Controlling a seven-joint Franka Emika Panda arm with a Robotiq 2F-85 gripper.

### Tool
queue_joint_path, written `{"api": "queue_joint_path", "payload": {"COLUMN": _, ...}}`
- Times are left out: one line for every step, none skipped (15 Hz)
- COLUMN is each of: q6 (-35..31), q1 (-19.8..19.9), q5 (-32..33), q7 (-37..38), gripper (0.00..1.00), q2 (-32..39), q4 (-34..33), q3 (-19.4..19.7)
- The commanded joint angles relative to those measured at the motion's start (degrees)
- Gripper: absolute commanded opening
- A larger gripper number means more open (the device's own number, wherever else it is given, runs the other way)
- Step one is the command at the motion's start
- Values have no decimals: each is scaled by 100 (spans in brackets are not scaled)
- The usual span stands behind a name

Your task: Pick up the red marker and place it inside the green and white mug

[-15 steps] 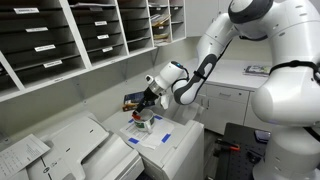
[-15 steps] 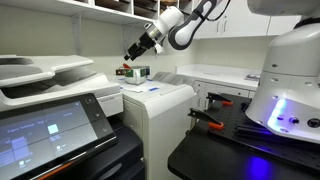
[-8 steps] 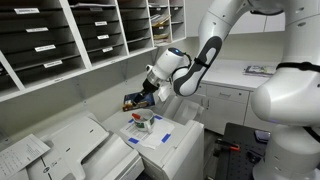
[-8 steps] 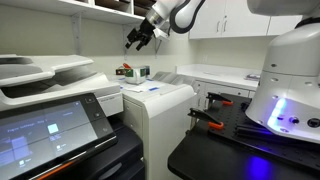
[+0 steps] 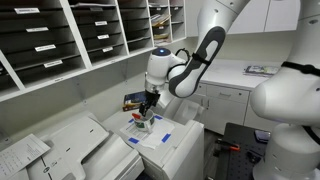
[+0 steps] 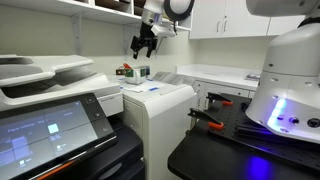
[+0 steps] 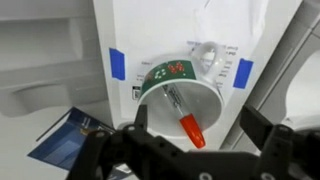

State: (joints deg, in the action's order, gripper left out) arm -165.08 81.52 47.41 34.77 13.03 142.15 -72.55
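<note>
The green and white mug (image 7: 165, 73) stands on top of a grey printer (image 7: 150, 30) between blue tape marks. The red marker (image 7: 191, 129) stands tilted inside the mug, its red cap leaning on the near rim. My gripper (image 7: 200, 132) hangs straight above the mug, open and empty, its dark fingers on either side of the mug's mouth. In the second exterior view the gripper (image 5: 148, 103) (image 6: 143, 45) is well above the mug (image 5: 143, 124) (image 6: 141, 72) and apart from it.
A blue booklet (image 7: 70, 135) lies beside the printer. Blue tape strips (image 7: 117, 63) mark the printer top. A larger printer (image 6: 50, 80) stands alongside. Mail-slot shelves (image 5: 60, 35) line the wall behind. A small dark box (image 6: 125, 71) sits near the mug.
The arm has lifted and the wrist has swung from a slant to pointing more steeply down over the mug. The gripper stays open.
</note>
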Motion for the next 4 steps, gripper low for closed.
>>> {"api": "queue_joint_path", "payload": {"q6": 1446, "q1": 657, "q5": -1028, "q7": -408, "gripper": 100, "q2": -79, "q4": -219, "q3": -970}}
{"api": "queue_joint_path", "payload": {"q6": 1684, "q1": 833, "q5": -1211, "q7": -503, "gripper": 100, "q2": -95, "q4": -324, "q3": -1193}}
{"api": "queue_joint_path", "payload": {"q6": 1903, "q1": 1007, "q5": -1339, "q7": -570, "gripper": 100, "q2": -94, "q4": -445, "q3": -1415}}
{"api": "queue_joint_path", "payload": {"q6": 2040, "q1": 1185, "q5": -1393, "q7": -623, "gripper": 100, "q2": -75, "q4": -556, "q3": -1623}}
